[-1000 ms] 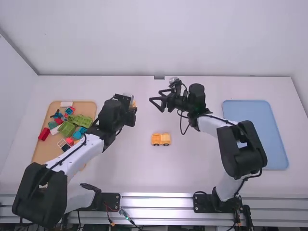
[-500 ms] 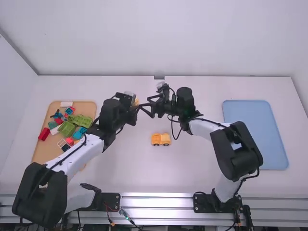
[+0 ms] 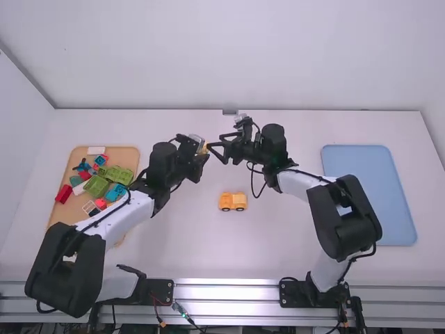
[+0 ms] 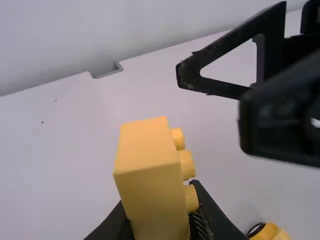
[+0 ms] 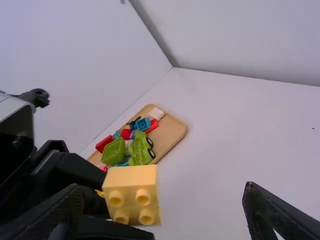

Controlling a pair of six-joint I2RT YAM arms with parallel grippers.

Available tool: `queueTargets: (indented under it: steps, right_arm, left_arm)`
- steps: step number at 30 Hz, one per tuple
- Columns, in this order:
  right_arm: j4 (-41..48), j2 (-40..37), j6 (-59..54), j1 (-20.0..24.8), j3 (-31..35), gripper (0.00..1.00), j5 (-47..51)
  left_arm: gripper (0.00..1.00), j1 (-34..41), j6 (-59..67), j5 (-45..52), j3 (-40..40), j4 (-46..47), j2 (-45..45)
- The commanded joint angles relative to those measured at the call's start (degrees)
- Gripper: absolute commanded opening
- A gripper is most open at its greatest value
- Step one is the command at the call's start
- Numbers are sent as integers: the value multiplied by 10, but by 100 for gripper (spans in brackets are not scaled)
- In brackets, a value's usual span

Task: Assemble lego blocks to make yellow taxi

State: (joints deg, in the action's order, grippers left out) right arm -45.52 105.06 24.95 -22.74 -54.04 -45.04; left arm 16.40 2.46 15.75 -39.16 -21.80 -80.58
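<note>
Over the last second the right gripper has come across towards the left gripper, which has itself shifted a little inward, while the car has stayed put. Nearest, the car sits on its wheels on the table between the arms, probably parked there so either can build on it. Beyond it, the left gripper is closed on the yellow block, holding it by one end and well off the table, its studs facing the right gripper; that seems meant to leave the other end free for a handover or regrip. The right gripper is spread wide and empty, the block near one of its fingers, so it likely needs centring before closing. Out to the left, the tray keeps loose bricks near the left arm; the blue mat at right may await the finished taxi.
</note>
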Motion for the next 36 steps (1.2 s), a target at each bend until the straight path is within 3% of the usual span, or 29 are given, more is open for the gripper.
queueTargets:
  steps: [1, 14, 32, 36]
  right_arm:
    - [5, 4, 5, -2, -2, 85, -6]
    - [50, 4, -34, 29, -3, 80, -132]
    - [74, 4, -75, -24, -4, 70, -51]
    - [78, 4, -74, -29, -4, 62, -30]
  left_arm:
    - [2, 5, 48, 18, 2, -3, -1]
    - [2, 9, 190, 18, 2, 21, -1]
    - [2, 16, 195, 18, 2, 22, -19]
    - [2, 16, 185, 18, 2, 11, -26]
